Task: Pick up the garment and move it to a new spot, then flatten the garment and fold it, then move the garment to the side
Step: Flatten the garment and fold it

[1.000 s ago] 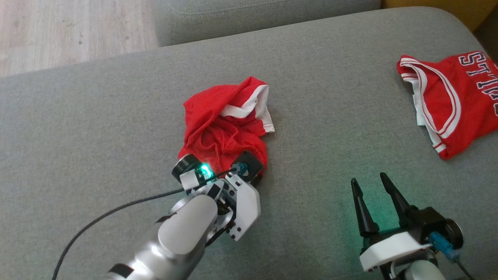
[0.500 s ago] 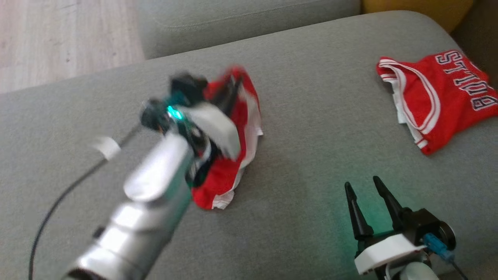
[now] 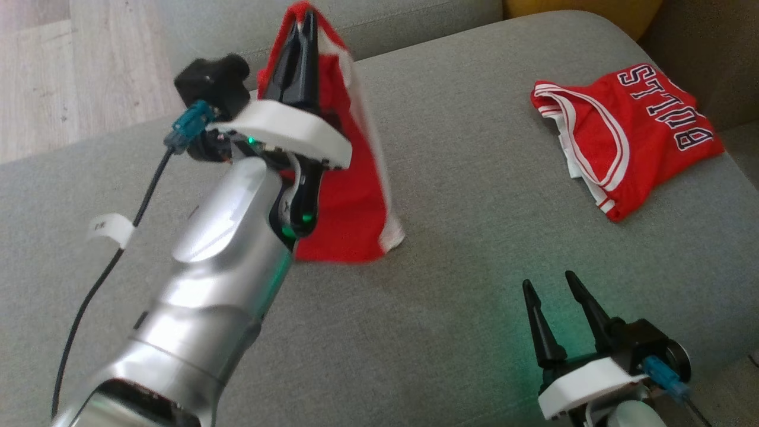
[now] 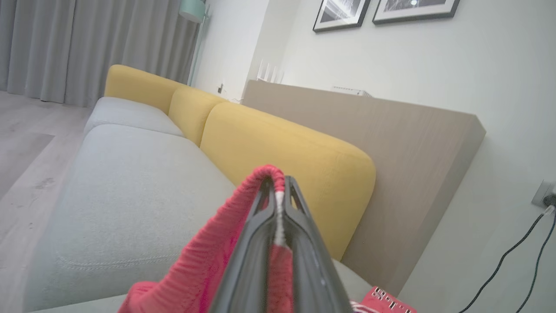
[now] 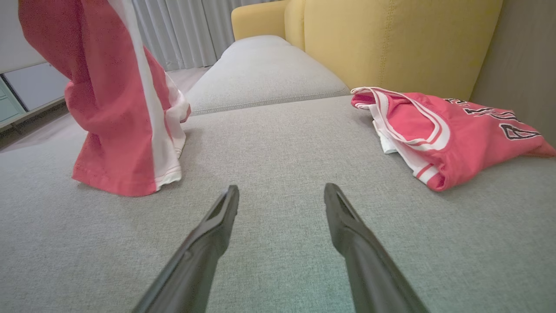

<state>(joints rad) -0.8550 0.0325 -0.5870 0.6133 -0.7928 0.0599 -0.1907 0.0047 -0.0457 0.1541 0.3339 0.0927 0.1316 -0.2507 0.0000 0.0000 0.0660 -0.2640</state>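
The garment (image 3: 628, 130), a red jersey with white striped trim and black-and-white lettering, lies folded at the far right of the grey sofa seat (image 3: 474, 267); it also appears in the right wrist view (image 5: 456, 139). My left gripper (image 3: 302, 18) is raised high at the left and shut on a red cloth with a white side stripe (image 3: 356, 196). That cloth hangs down, its lower hem touching the seat (image 5: 117, 130). The left wrist view has red fabric pinched between the closed fingers (image 4: 278, 182). My right gripper (image 3: 548, 281) rests open and empty low at the right, fingers wide apart (image 5: 281, 189).
A yellow backrest (image 5: 391, 39) runs behind the seat, with a second grey cushion (image 5: 260, 65) beyond the seam. Wooden floor (image 3: 35, 77) lies past the sofa's left edge. A black cable (image 3: 89, 296) trails from my left arm.
My left gripper closed on the crumpled red cloth and lifted it up off the seat, so it now hangs stretched out. The head camera has shifted. The right gripper stayed put.
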